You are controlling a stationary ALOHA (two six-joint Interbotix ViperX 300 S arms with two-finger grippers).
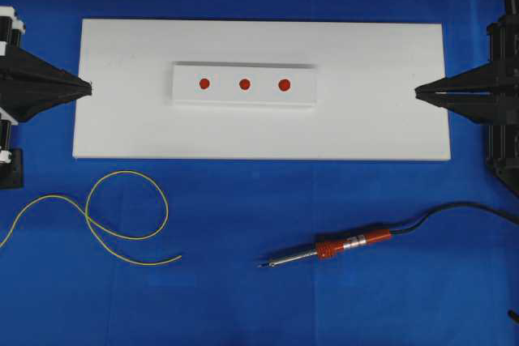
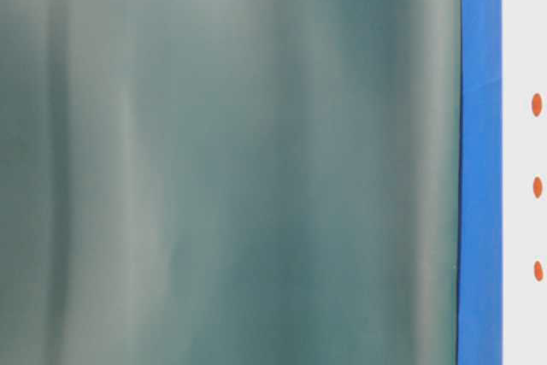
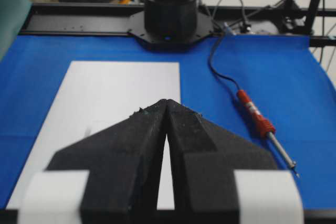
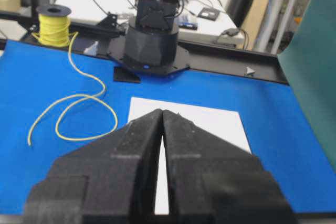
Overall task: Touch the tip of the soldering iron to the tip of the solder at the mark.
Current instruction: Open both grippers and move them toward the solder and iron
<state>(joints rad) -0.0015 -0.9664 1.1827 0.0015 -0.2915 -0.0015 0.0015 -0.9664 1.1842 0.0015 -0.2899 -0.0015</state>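
Soldering iron point(image 1: 349, 245) and solder point(image 1: 122, 220) are lying untouched on the blue cloth point(image 1: 243, 297), since I'm parking both grippers, left point(image 1: 89, 87) and right point(image 1: 418, 91), pinched closed and empty beside the white board point(image 1: 365, 127).

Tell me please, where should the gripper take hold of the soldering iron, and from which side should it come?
Probably at the orange-red handle of the soldering iron, coming straight down from above with the jaws across its width. It lies flat on the blue cloth, tip toward the solder; the handle is its thickest part, away from the thin metal shaft. The right gripper is nearer.
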